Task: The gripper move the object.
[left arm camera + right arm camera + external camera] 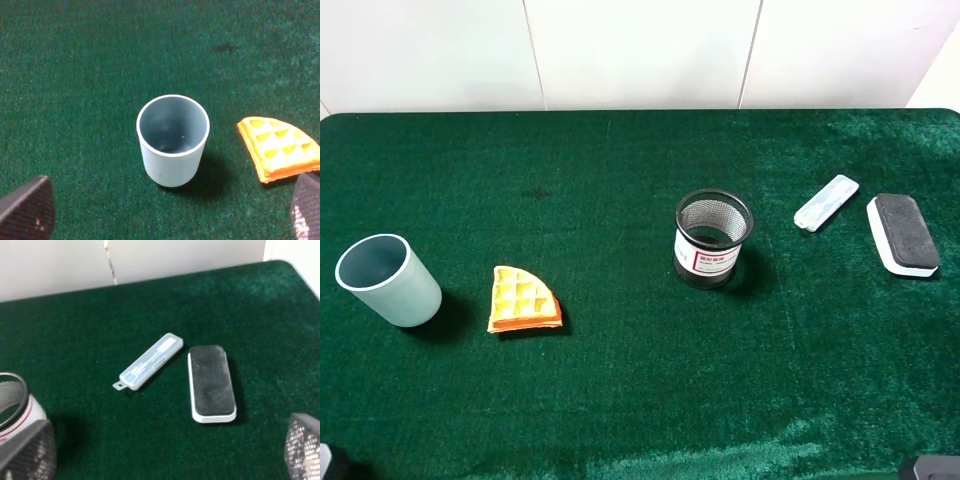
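Note:
The eraser (pixel 903 234), black felt on a white base, lies flat at the far right of the green table. In the right wrist view the eraser (pixel 212 381) lies ahead of my right gripper (pixel 165 457), which is open and empty; its mesh-textured fingertips (pixel 27 452) show only at the frame's lower corners, apart from the eraser. My left gripper (pixel 166 220) is open and empty, held high and well back from a light-blue cup (pixel 172 137). In the exterior high view only a sliver of the right arm (pixel 932 467) shows at the bottom edge.
A slim light-grey bar (pixel 826 203) lies just left of the eraser, also in the right wrist view (pixel 149 361). A black mesh cup (pixel 712 238) stands mid-table. The light-blue cup (pixel 388 280) and an orange waffle piece (pixel 523 299) sit at the left. A white wall runs behind the table.

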`<state>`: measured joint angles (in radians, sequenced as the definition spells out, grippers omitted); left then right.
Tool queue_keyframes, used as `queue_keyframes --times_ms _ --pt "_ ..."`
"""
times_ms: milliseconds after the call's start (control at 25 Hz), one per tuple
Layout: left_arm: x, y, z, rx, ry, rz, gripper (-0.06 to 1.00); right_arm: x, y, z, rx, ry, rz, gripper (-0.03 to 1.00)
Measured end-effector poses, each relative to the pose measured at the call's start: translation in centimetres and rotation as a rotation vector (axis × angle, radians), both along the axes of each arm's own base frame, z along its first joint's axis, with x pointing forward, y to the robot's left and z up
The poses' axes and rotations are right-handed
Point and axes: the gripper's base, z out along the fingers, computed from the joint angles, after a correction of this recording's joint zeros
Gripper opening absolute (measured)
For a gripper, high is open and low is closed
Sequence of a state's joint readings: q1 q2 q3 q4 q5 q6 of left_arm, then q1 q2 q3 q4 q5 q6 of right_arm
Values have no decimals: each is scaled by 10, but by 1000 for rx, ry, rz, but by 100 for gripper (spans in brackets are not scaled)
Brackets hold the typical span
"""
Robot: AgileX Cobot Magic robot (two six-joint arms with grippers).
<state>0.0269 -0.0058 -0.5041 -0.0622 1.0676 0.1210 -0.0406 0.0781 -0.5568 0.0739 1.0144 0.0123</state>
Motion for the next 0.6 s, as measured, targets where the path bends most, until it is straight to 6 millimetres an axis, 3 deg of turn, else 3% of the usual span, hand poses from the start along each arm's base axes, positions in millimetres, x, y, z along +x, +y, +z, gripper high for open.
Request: queue_keyframes --times_ms 600 --pt "0 0 0 0 0 0 95 84 5 54 87 264 62 70"
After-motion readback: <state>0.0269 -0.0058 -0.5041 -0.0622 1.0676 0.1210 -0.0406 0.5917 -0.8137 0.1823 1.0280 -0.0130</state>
